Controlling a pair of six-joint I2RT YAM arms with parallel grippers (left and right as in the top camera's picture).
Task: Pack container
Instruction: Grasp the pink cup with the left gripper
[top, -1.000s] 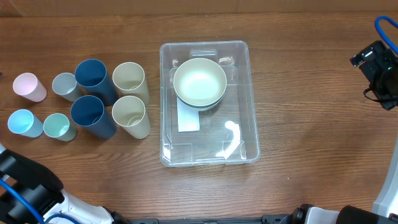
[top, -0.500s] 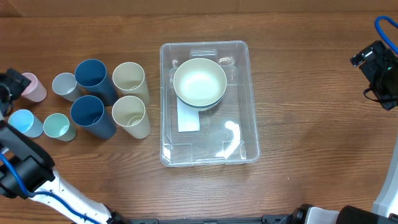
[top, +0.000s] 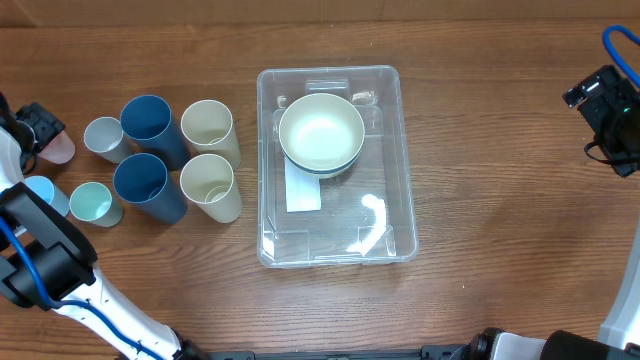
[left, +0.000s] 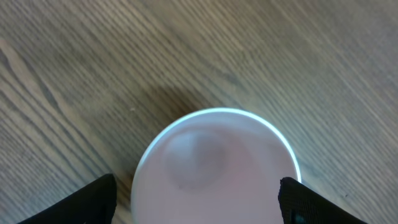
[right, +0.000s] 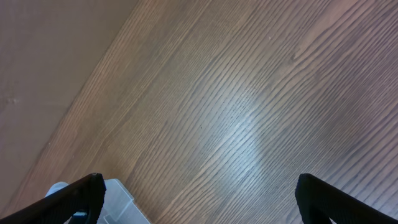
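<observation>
The container (top: 388, 190), a large clear plastic bin with a white label on its base, sits at mid-table. A cream bowl (top: 320, 132) is stacked on a blue bowl in its far half. My left gripper (top: 38, 126) is at the far left, over a pink cup (top: 58, 150). In the left wrist view its fingers (left: 198, 194) are open on either side of the pink cup (left: 214, 168), with small gaps. My right gripper (top: 605, 105) is open and empty at the far right, fingers (right: 199, 199) over bare wood. A container corner (right: 121, 200) shows there.
Left of the container stand a grey cup (top: 103, 138), two dark blue cups (top: 150, 125) (top: 145, 185), two cream cups (top: 208, 128) (top: 210, 185), a teal cup (top: 92, 203) and a light blue cup (top: 38, 190). My left arm runs along the table's left edge.
My left arm has swung up from the lower left corner to the pink cup, its gripper now over it. The right arm, container and bowls have not moved.
</observation>
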